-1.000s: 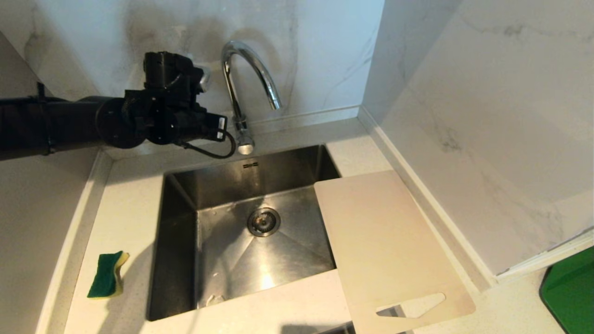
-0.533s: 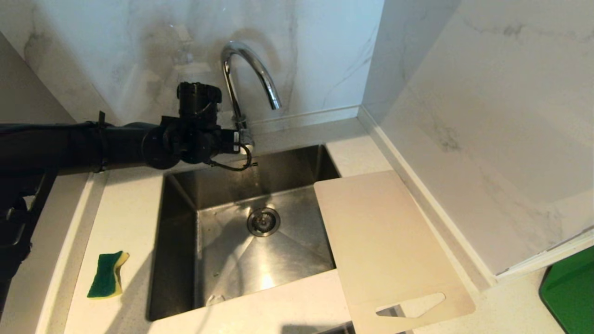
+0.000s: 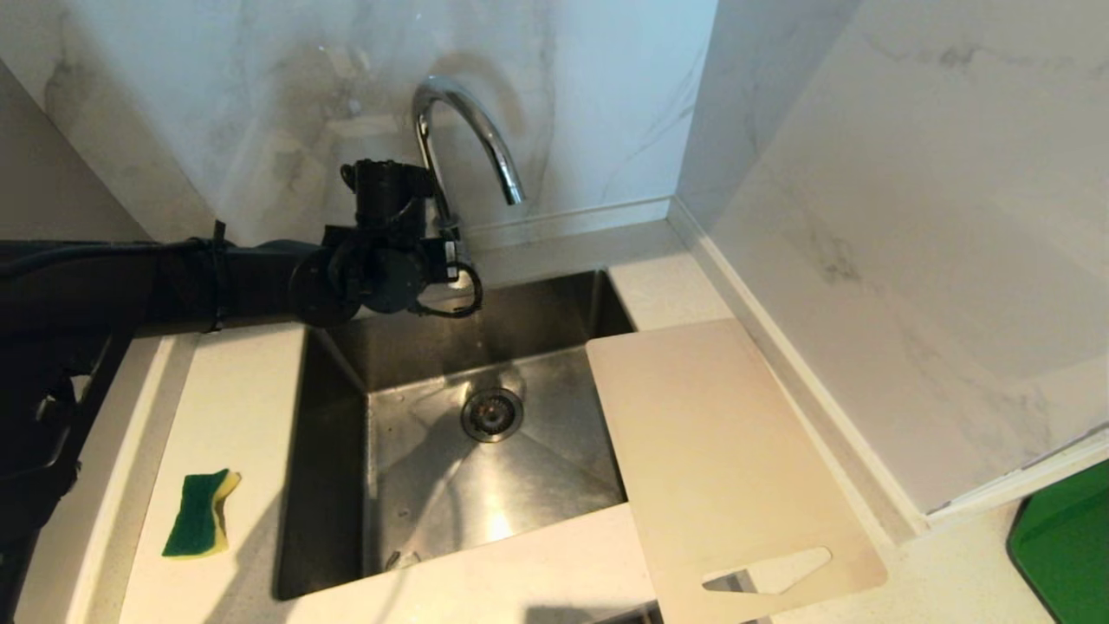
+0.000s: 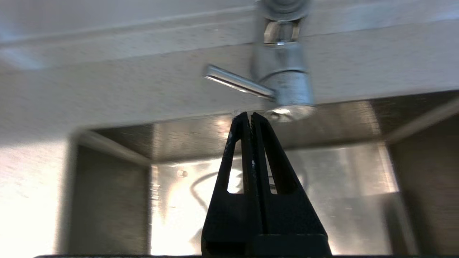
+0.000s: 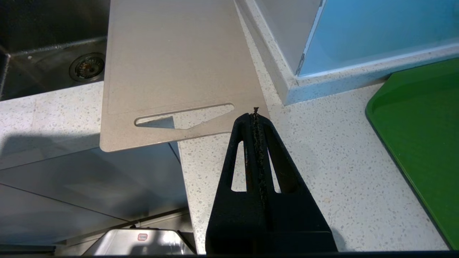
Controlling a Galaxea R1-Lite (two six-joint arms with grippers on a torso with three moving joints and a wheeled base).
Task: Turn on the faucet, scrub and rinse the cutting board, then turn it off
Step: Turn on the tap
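Observation:
The chrome faucet [image 3: 468,130] arches over the back of the sink, and no water shows at its spout. My left arm reaches in from the left, its wrist [image 3: 381,269] right beside the faucet's base. In the left wrist view my left gripper [image 4: 250,114] is shut and empty. Its tips sit just under the thin side lever [image 4: 236,81], close to the base [image 4: 283,71]. The cream cutting board [image 3: 719,451] lies flat across the sink's right rim and the counter, handle slot nearest me. My right gripper [image 5: 255,114] hangs shut and empty over the counter by the cutting board's [image 5: 172,64] handle-end corner.
A green and yellow sponge [image 3: 199,511] lies on the counter left of the steel sink [image 3: 338,451]. A green tray [image 3: 1066,546] sits at the far right. Marble walls close in behind the faucet and along the right side. The counter's front edge is near the board's handle end.
My left arm has swung right and lower toward the faucet's base, with the wrist turning as it went. The board, sponge and right gripper have stayed put.

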